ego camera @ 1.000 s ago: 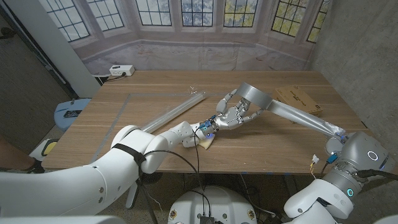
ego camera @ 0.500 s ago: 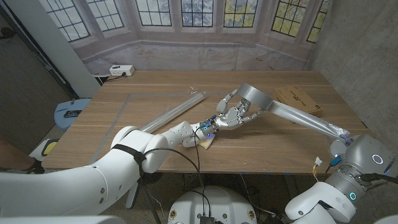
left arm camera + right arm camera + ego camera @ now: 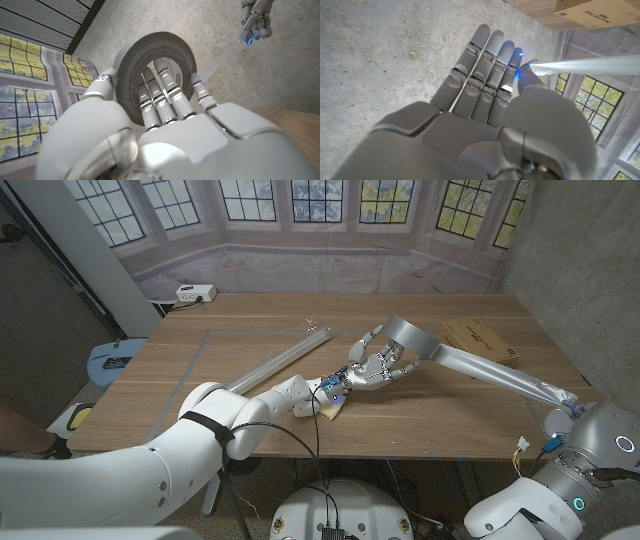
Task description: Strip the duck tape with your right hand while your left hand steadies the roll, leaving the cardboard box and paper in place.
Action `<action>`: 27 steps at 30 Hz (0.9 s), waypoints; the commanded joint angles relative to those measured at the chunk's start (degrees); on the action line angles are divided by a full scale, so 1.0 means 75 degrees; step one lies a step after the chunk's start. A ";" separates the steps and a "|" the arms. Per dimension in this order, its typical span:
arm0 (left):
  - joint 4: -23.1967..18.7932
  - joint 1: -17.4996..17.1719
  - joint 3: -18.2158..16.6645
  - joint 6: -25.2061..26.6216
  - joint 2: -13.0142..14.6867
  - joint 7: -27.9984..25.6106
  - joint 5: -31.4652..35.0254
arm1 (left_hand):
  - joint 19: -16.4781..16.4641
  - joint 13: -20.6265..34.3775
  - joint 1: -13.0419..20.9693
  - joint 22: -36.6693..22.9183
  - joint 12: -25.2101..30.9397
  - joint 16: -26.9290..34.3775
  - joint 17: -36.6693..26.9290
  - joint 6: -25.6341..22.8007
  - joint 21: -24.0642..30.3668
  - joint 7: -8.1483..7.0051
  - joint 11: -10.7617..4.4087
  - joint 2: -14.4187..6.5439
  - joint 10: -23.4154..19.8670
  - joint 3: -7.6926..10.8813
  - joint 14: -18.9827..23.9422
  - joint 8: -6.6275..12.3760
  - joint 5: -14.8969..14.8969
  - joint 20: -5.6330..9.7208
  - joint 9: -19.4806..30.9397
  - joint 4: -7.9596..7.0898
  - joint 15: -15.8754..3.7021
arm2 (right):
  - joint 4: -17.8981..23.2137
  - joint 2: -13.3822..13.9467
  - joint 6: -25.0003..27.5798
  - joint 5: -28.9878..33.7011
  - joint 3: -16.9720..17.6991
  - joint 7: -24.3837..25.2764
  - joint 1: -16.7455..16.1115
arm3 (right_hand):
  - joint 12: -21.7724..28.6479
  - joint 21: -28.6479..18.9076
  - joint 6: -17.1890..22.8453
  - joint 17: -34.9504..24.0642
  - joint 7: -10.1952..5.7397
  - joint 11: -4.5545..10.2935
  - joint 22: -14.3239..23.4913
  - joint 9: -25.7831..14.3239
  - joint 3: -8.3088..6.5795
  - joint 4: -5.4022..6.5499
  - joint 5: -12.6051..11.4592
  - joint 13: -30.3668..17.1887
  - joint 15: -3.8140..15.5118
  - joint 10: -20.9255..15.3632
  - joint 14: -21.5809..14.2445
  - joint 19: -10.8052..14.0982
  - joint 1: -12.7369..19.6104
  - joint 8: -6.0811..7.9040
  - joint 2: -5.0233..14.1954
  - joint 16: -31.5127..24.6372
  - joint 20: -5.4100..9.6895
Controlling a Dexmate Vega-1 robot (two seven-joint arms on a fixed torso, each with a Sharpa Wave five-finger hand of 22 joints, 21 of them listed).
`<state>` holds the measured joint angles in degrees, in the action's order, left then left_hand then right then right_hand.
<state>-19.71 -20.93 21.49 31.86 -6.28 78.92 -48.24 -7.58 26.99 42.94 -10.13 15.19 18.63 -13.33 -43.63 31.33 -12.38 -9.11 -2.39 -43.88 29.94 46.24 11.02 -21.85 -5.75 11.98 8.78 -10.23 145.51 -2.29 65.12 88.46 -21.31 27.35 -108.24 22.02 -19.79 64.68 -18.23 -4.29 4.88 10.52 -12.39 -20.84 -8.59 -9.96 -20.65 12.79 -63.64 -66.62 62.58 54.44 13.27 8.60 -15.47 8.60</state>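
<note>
Little has moved since the earlier frames: the left hand holds where it was at the bench's middle, and only the right hand at the near right edge has slid outward.

The left hand grasps the duck tape roll, a grey ring with a smooth matte outer band; its fingers pass through the core and the thumb presses the outside (the roll is easy to make out from the head view). A pale paper peeks out beneath that hand on the wooden bench.

Well apart from the left hand, the right hand pinches the tape strip, a thin translucent band stretched taut from its fingertips.

Left of the hands, a long metal tube lies diagonally. Far right, a flat brown cardboard box sits on the bench near its edge.
</note>
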 commanded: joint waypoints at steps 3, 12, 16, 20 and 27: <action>-0.0007 0.0051 0.0694 -0.0086 0.0113 0.0004 -0.0707 | -0.0080 0.0014 0.0729 0.0000 -0.0019 -0.0015 -0.0017 0.0020 -0.0046 -0.0044 0.0015 -0.0808 0.0020 0.0067 -0.0037 0.0012 -0.0051 -0.0026 -0.0001 -0.0017 0.0000 | 0.0101 0.0037 0.0186 -0.0212 0.0134 0.0301 -0.0111 | -0.0011 -0.0016 0.0036 -0.0014 0.0031 -0.0013 0.0025 -0.0017 0.0005 0.0017 -0.0049 -0.0032 0.0052 -0.0059 -0.0010 -0.0021 0.0106 -0.0013 0.0014 0.0031 -0.0003; -0.0019 0.0058 0.0972 -0.0099 0.0171 0.0004 -0.1035 | -0.0089 0.0014 0.0705 -0.0001 -0.0030 -0.0042 -0.0004 0.0029 -0.0069 -0.0046 -0.0014 -0.0808 0.0031 0.0087 -0.0063 0.0017 -0.0048 -0.0036 -0.0001 -0.0015 0.0014 | 0.0154 0.0058 0.0288 -0.0275 0.0197 0.0370 -0.0155 | -0.0027 -0.0017 0.0051 -0.0019 0.0030 -0.0022 0.0024 -0.0019 0.0010 0.0023 -0.0050 -0.0035 0.0056 -0.0062 -0.0006 -0.0022 0.0113 -0.0011 0.0019 0.0049 0.0000; -0.0013 0.0067 0.1046 -0.0124 0.0191 0.0004 -0.1127 | -0.0094 0.0015 0.0683 -0.0002 -0.0030 -0.0072 0.0014 0.0025 -0.0081 -0.0047 -0.0005 -0.0796 0.0025 0.0100 -0.0091 0.0023 -0.0048 -0.0031 -0.0002 -0.0014 0.0012 | 0.0149 0.0064 0.0332 -0.0248 0.0206 0.0367 -0.0156 | -0.0027 -0.0019 0.0054 -0.0027 0.0036 -0.0021 0.0024 -0.0019 0.0014 0.0018 -0.0050 -0.0047 0.0061 -0.0066 -0.0022 -0.0019 0.0125 -0.0012 0.0017 0.0045 -0.0002; -0.0013 0.0075 0.1081 -0.0136 0.0214 0.0004 -0.1167 | -0.0088 0.0016 0.0681 -0.0003 -0.0034 -0.0078 0.0002 0.0021 -0.0100 -0.0048 -0.0008 -0.0802 0.0025 0.0100 -0.0126 0.0028 -0.0041 -0.0037 -0.0002 -0.0005 0.0019 | 0.0131 0.0077 0.0343 -0.0219 0.0188 0.0336 -0.0124 | -0.0031 -0.0016 0.0047 -0.0027 0.0040 -0.0018 0.0024 -0.0020 0.0018 0.0022 -0.0050 -0.0050 0.0054 -0.0068 -0.0015 -0.0028 0.0123 -0.0016 0.0017 0.0054 0.0001; -0.0018 0.0089 0.1139 -0.0139 0.0271 0.0004 -0.1254 | -0.0092 0.0016 0.0661 -0.0003 -0.0035 -0.0097 0.0018 0.0019 -0.0117 -0.0048 -0.0004 -0.0795 0.0017 0.0116 -0.0130 0.0033 -0.0040 -0.0030 -0.0002 -0.0002 0.0018 | 0.0074 0.0101 0.0324 -0.0138 0.0136 0.0244 -0.0009 | -0.0039 -0.0018 0.0040 -0.0028 0.0022 -0.0042 0.0024 -0.0021 0.0026 0.0027 -0.0048 -0.0050 0.0045 -0.0084 -0.0011 -0.0025 0.0125 -0.0023 0.0017 0.0068 -0.0007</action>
<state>-19.80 -20.46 28.74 31.00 -4.86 78.94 -56.35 -7.77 26.98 42.73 -10.01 15.19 18.04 -13.17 -42.96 30.62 -12.91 -9.11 -2.60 -43.89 30.36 45.30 10.97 -21.89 -5.94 11.85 8.85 -10.12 146.47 -1.78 67.48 86.79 -19.98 29.87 -109.07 21.81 -19.79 64.88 -18.22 -4.06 4.76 10.52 -12.39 -20.77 -8.52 -9.91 -20.88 12.96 -63.74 -66.57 62.59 54.77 13.25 8.92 -15.03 8.60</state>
